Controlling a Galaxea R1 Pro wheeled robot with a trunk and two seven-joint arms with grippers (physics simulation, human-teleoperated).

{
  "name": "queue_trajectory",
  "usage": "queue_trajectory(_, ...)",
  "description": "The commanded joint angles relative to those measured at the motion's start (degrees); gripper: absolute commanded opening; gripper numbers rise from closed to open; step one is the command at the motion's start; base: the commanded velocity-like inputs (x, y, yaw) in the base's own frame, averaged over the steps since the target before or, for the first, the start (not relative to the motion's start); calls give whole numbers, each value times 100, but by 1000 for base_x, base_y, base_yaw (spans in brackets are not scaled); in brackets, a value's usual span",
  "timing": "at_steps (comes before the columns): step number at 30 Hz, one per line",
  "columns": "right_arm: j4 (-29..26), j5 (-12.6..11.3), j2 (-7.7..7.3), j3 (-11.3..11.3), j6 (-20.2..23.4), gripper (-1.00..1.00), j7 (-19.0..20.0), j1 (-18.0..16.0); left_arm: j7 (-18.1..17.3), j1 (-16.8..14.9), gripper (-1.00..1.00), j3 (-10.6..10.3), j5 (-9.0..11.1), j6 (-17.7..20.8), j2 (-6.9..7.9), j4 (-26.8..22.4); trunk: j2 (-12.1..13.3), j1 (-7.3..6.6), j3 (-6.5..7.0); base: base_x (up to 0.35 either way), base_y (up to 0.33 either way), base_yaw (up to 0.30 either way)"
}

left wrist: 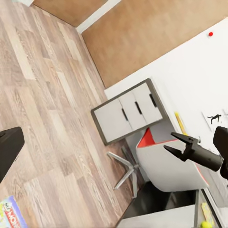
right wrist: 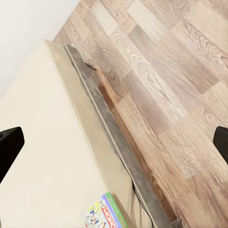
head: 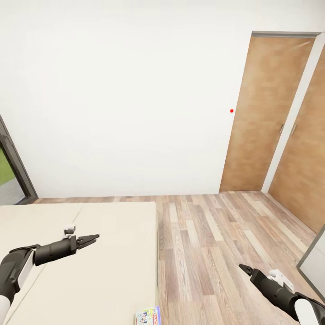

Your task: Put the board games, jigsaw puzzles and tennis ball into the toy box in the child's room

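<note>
White walls and plank floor [head: 212, 243] frame the child's room, with a dark window frame [head: 16, 167] at far left and wooden doors [head: 266, 113] at right.

The bed [head: 90, 271] lies at left, its beige mattress bare apart from one board game [head: 148, 315], a white box with a green edge, lying flat near the mattress's floor-side edge; it also shows in the right wrist view [right wrist: 103, 213].

The left tool [head: 92, 238] hovers above the mattress, fingers wide open, holding nothing.

The right tool [head: 243, 269] hangs over the floor beside the bed; I cannot tell whether its jaws are apart or closed, and it carries nothing.

In my judgement both arms are held clear and forward ahead of reaching for the box.

The left wrist view catches a grey cabinet [left wrist: 128, 111], a swivel chair [left wrist: 166, 164] and what looks like the tennis ball [left wrist: 205, 224] beyond.
</note>
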Motion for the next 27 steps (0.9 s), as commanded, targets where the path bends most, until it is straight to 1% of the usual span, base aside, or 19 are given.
queue_trajectory(1, -2, 36, 2, -13, 32, 100, 46, -7, 60, -5, 100, 3, 8, 80, 10, -15, -14, 4, -14, 0, 0, 0)
queue_trajectory(12, 13, 34, -15, -9, 32, 100, 48, -7, 273, -5, 100, 12, -37, 196, 30, -31, -14, 4, -14, 0, 0, 0)
queue_trajectory(18, 22, 39, -19, -15, 32, 100, 48, -7, 571, -8, 100, 22, -116, 259, 6, -31, -14, 4, -14, 0, 0, 0)
queue_trajectory(21, 25, 39, -6, -14, 29, 100, 44, -7, 785, -11, 100, 26, -134, 336, -6, -32, -14, 4, -14, 0, 0, 0)
queue_trajectory(27, 27, 36, 6, -11, 25, 100, 36, -7, 1059, -18, 100, 27, -143, 426, -12, -32, -14, 4, -14, 0, 0, 0)
